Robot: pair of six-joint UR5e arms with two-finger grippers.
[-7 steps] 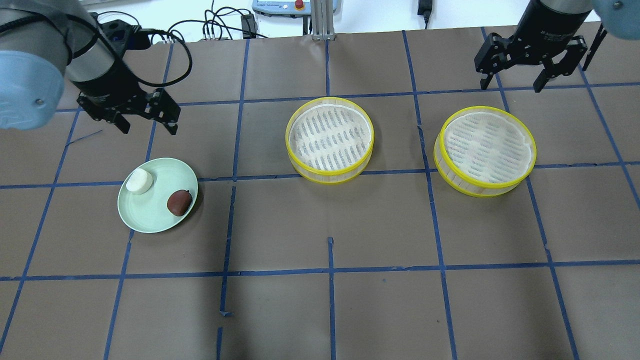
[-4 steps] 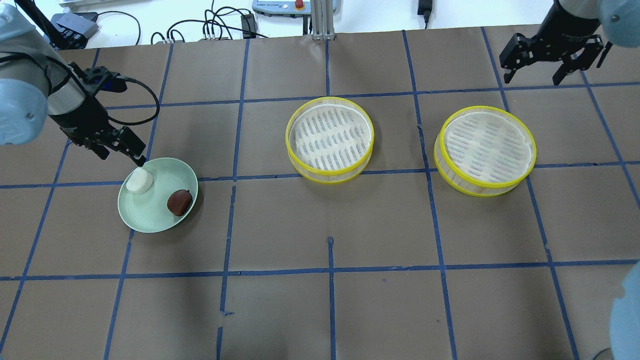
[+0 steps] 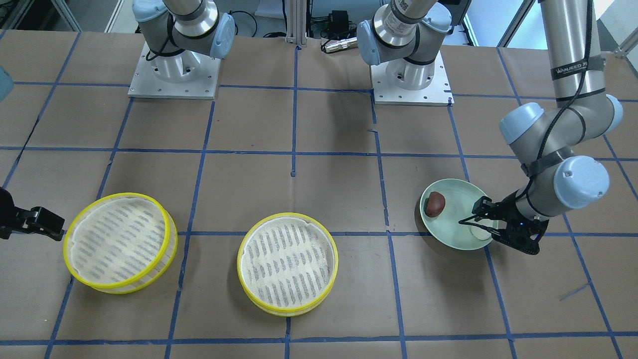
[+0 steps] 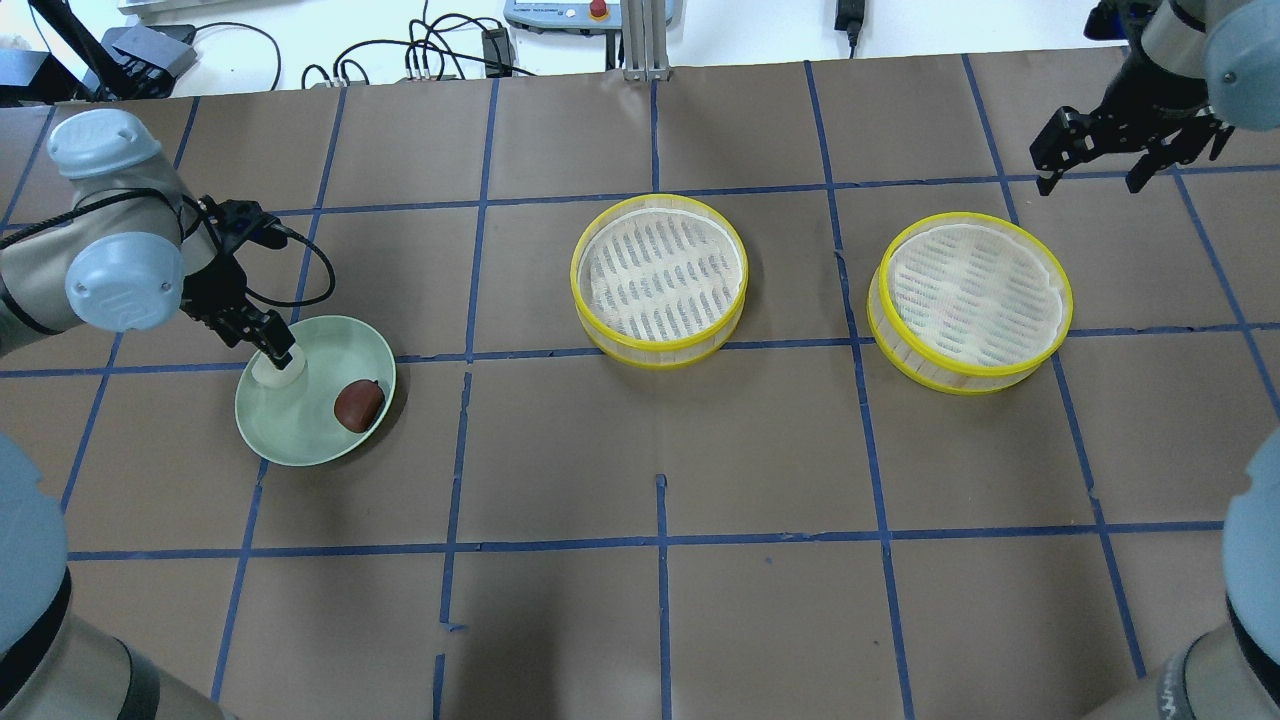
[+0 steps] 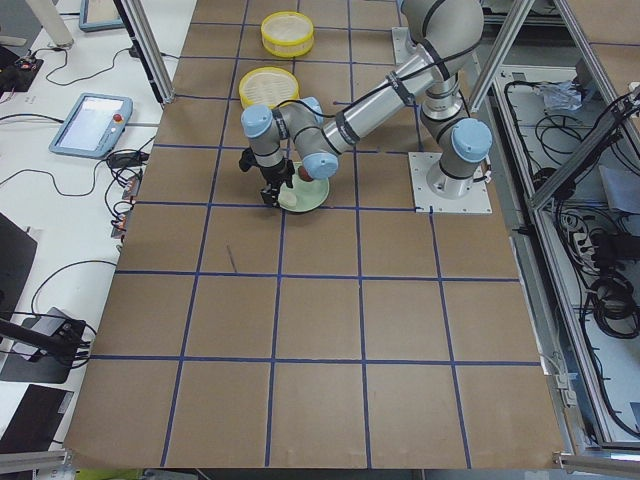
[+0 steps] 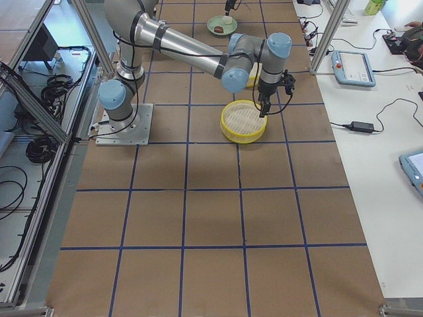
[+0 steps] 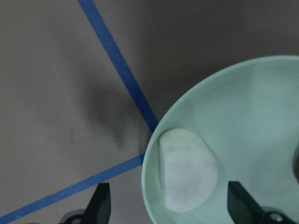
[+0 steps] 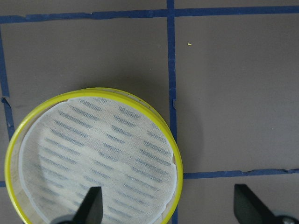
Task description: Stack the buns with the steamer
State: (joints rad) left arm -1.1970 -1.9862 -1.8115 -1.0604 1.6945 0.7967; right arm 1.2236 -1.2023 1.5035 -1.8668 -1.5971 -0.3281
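Over the last second the left tool has dropped from high above the far-left desk to the pale green plate. It now hangs low over the white bun at the plate's far-left edge. Its jaws are spread wide and hold nothing. In the wrist view one finger sits outside the rim over the desk and the other inside the plate, with the bun between them. But the hand must still sink further before the pinch. The outer finger may catch the rim as it shuts.

The brown bun lies untouched on the plate's right side. Both steamer trays, the middle one and the right one, hold no bun yet. The right tool has drifted further right — open, empty, beyond the right tray's far edge.
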